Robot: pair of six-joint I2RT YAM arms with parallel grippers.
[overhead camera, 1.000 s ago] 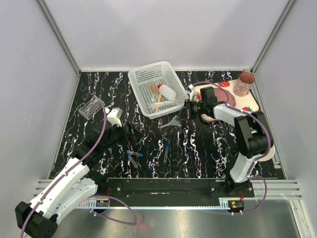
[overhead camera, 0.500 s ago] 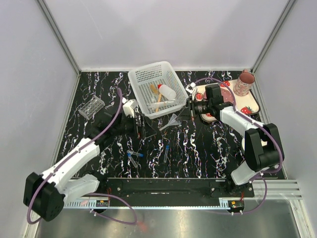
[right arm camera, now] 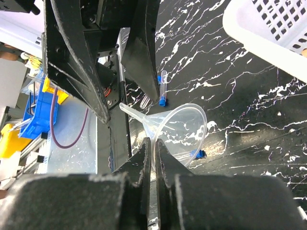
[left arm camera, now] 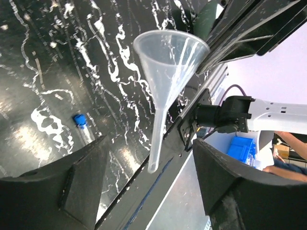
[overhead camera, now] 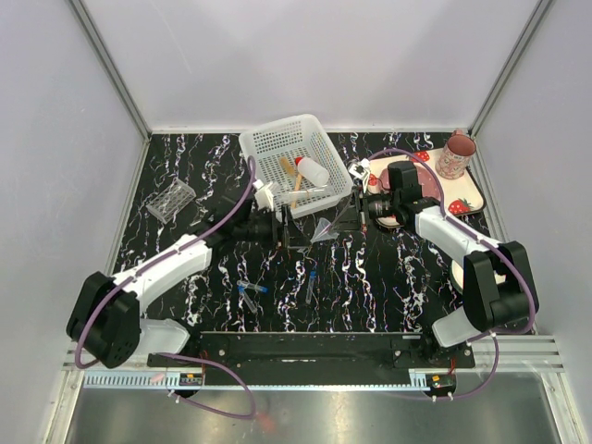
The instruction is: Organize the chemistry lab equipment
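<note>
Right gripper [right arm camera: 153,143] pinches clear funnel [right arm camera: 184,125]; left gripper [left arm camera: 149,146] spread around its stem; white basket [overhead camera: 268,143] just behind.

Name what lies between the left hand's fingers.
The clear funnel, its stem in the gap, clear of both fingers of the left hand; the left wrist view shows it.

Overall light: bright and even, from overhead; the pale walls in the top view look washed out.
Glare: soft white patches on the glossy black surface [left arm camera: 43,120], left side of the left wrist view; a faint sheen on the clear funnel [left arm camera: 170,52].
Shadows: faint and short in the top view.
Focus: the dark foreground along the bottom of both wrist views is blurred.
Overexposure: the right side of the left wrist view is bleached pale lilac.
</note>
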